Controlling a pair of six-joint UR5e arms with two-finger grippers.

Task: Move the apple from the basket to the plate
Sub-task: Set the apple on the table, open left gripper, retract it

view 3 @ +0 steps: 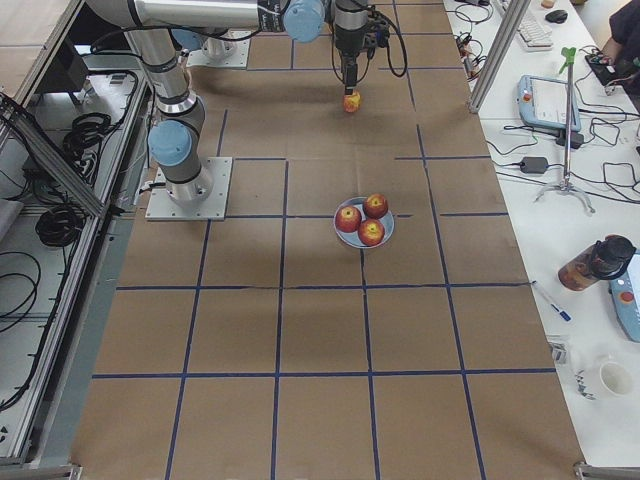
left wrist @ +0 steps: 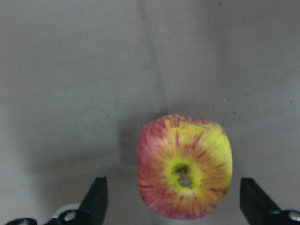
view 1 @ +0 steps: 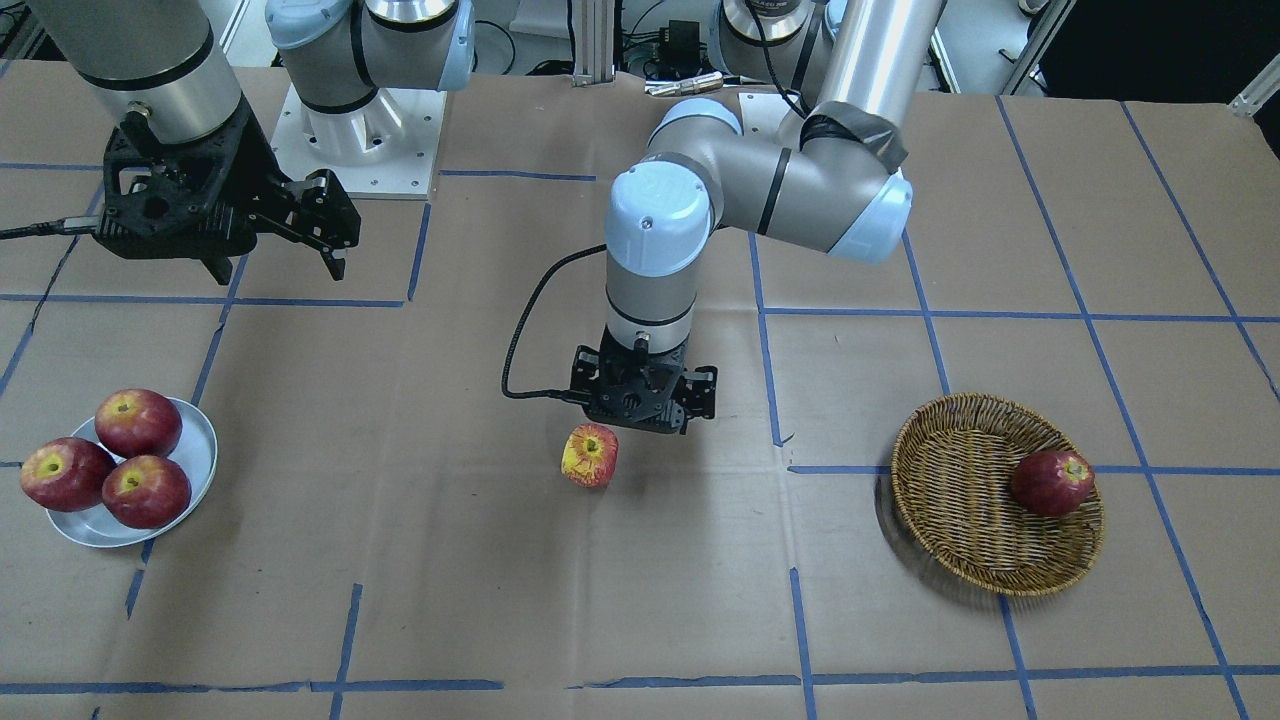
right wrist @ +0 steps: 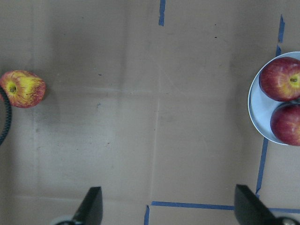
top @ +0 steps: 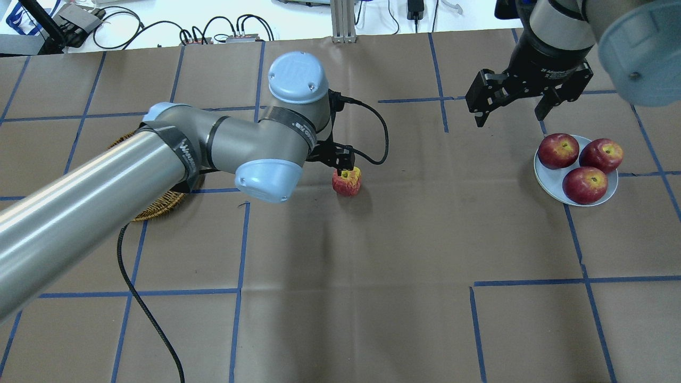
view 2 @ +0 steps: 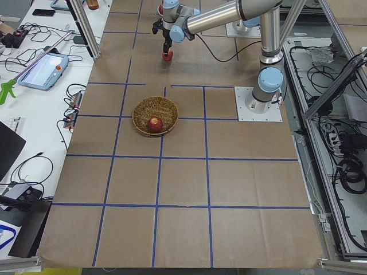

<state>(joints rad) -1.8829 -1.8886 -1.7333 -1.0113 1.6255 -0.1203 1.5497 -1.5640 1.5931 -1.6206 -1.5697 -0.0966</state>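
Note:
The yellow-and-red mottled apple (view 1: 590, 455) sits on the brown paper near the middle of the table, outside the basket and the plate. My left gripper (view 1: 643, 415) hangs just over it, open. In the left wrist view the apple (left wrist: 185, 166) lies between the wide-apart fingers (left wrist: 97, 199), untouched. The wicker basket (view 1: 960, 540) holds one dark red apple (view 1: 1052, 482). The blue-grey plate (view 1: 203, 440) carries three dark red apples. My right gripper (top: 509, 117) is open and empty, raised beside the plate (top: 548, 178).
In the overhead view the left arm covers most of the basket (top: 154, 205). A black cable (view 1: 520, 330) loops from the left wrist. Blue tape lines grid the paper. The right wrist view shows the mottled apple (right wrist: 22, 89) and the plate's edge (right wrist: 257, 112).

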